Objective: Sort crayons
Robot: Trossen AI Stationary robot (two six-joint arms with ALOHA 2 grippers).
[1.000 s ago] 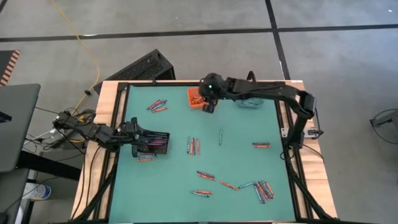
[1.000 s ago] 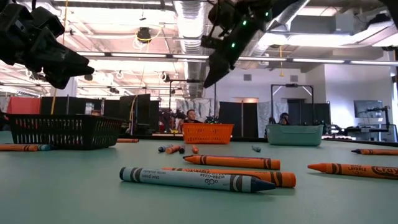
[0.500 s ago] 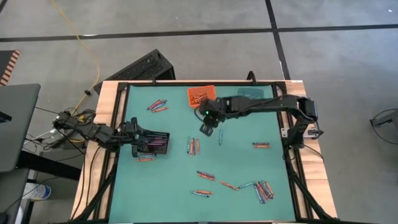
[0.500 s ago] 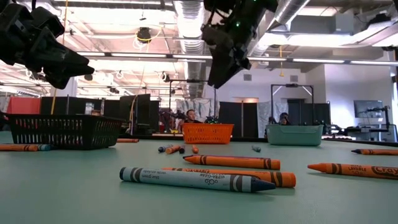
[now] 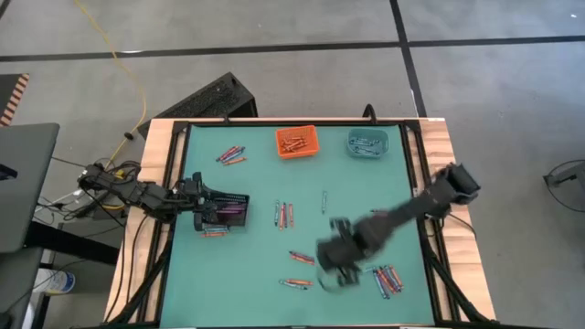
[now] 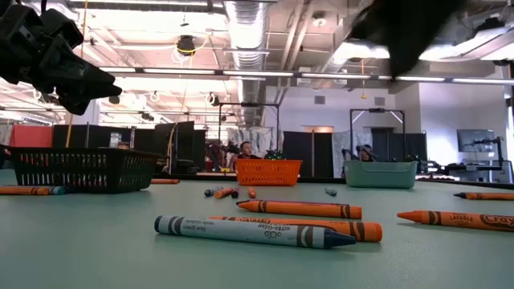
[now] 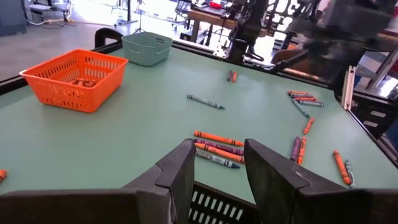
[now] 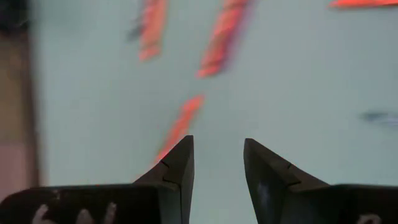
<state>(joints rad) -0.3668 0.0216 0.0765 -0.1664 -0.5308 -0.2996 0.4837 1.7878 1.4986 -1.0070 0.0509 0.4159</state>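
Crayons (image 5: pixel 285 215): loose sticks scattered over the green table (image 5: pixel 256 274). One small group lies between the black basket (image 5: pixel 226 209) and the orange bin (image 5: pixel 295 142), nearer the far edge; a row of four lies just beyond the black basket toward the table's middle; a single one lies farther along that line; a pair lies near the right edge. A larger cluster lies at the near right corner, with a few more strung out from it toward the near middle. One orange crayon lies just beside the black basket on its near side. Purple sticks lie inside the black basket; orange ones inside the orange bin.

Teal bin (image 5: pixel 366 143): beside the orange bin at the far edge, holding a few crayons.

Right arm: stretched low from the right edge toward the near-right cluster, motion-blurred. Right gripper (image 8: pixel 217 162): fingers parted, nothing between them, above bare table with blurred orange crayons beyond.

Left arm: reaches in from the left edge. Left gripper (image 7: pixel 217 171): fingers parted, empty, poised over the black basket's rim.
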